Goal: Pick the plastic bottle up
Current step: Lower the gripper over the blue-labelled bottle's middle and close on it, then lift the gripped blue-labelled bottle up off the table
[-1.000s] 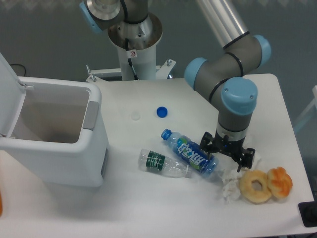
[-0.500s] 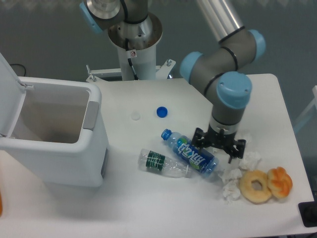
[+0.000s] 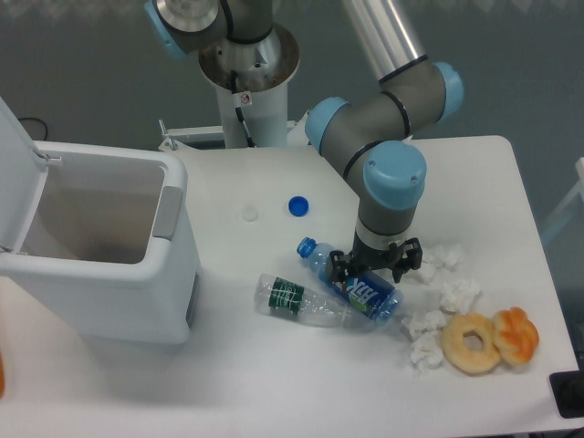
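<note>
**A:** Look at that, the arm has swung left. A moment ago the end effector (image 3: 375, 266) was hanging over the crumpled tissues (image 3: 444, 294) by the doughnut (image 3: 472, 342); now it's right over the plastic bottle (image 3: 351, 279).

**B:** And the bottle itself?

**A:** Hasn't budged. It lies on its side on the worktop (image 3: 474, 182), blue cap pointing far-left, base toward the near-right, just touching the crushed green-label bottle (image 3: 301, 301) on its left.

**B:** Are the fingers on it yet?

**A:** Not that I'd call a grip. They're spread, one prong on either side of the label, and the bottle shows between them. Whether they're touching the plastic I can't tell from here.

**B:** So what does the shift buy it?

**A:** Alignment, I'd say. It has stopped wandering over the tissues and is straddling the right thing. Closing in and lifting would be next, by my reckoning.

**B:** Any worry?

**A:** The crushed bottle sits tight against it, so a low squeeze could nudge or snag that too. The loose blue cap (image 3: 297, 206) and the open white bin (image 3: 100, 265) are well apart, no trouble there.
</note>
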Controlling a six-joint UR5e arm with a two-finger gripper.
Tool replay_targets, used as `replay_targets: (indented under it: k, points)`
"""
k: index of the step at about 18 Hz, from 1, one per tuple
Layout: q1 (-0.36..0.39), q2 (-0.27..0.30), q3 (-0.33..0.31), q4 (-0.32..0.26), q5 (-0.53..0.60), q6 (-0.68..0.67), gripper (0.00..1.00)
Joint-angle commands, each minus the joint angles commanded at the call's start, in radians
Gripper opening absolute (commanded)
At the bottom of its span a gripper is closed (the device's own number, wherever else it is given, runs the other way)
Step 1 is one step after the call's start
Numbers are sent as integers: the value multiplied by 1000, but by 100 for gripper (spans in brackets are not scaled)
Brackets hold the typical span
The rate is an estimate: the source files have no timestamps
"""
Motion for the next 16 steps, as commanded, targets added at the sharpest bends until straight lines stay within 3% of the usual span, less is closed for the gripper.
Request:
replay_targets:
  k: [5, 16]
  points:
    - [-17, -38, -2, 2, 34, -112, 100]
    - [-18, -57, -2, 2, 35, -118, 100]
